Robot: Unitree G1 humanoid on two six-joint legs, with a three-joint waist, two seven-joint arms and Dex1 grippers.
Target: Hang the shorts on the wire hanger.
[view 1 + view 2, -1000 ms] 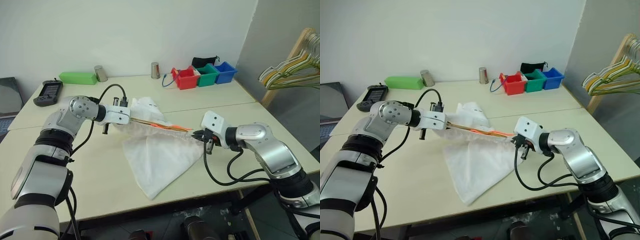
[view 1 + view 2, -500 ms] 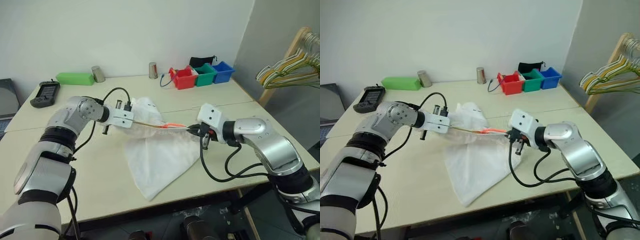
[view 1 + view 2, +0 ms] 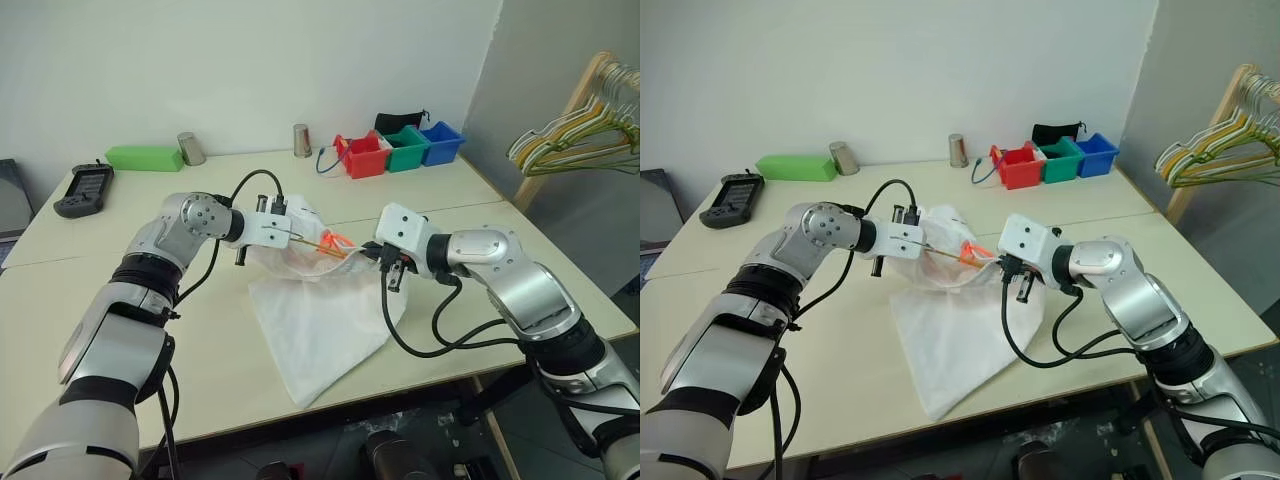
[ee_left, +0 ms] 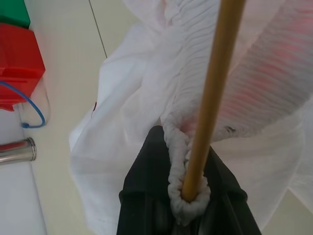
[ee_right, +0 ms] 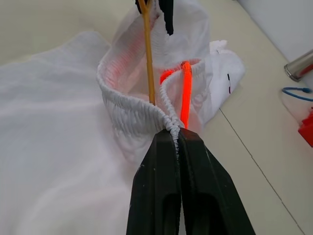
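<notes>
Both grippers have closed inward, bunching the white thin-fabric shorts; left fingers pinch waistband and yellow-orange wire hanger, right fingers clamp waistband, which could slip off if tugged.

Most of the wire hanger lies hidden inside the shorts' gathered waistband.

white shorts draped on the table — both hands at the waistband, orange wire hanger inside
</notes>
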